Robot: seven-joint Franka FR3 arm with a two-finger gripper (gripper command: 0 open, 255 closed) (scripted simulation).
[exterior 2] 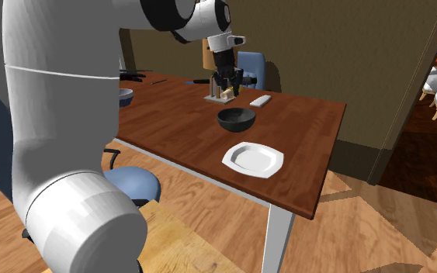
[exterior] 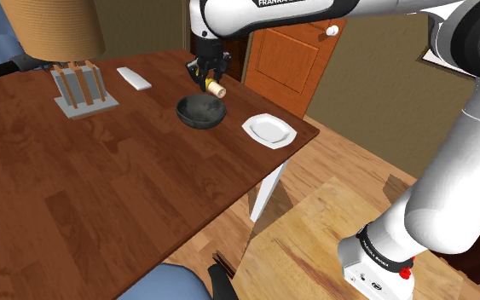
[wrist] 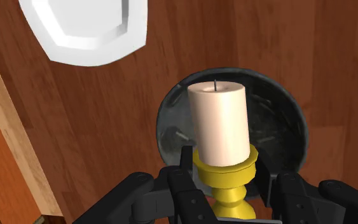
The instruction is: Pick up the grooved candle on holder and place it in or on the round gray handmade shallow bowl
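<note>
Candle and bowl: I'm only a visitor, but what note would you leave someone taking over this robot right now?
Gripper: shut on the candle, clasping its yellow holder.
Candle: held clear of the table, over the dark bowl.
Bowl: on the table, beside a white plate.
Done: pickup and carry.
Left: lower and release into the bowl.

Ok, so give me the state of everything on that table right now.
candle: unlit, off the table, held over the bowl
fingers: shut on the candle
bowl: upright on the table, empty
plate: flat on the table, empty
</note>
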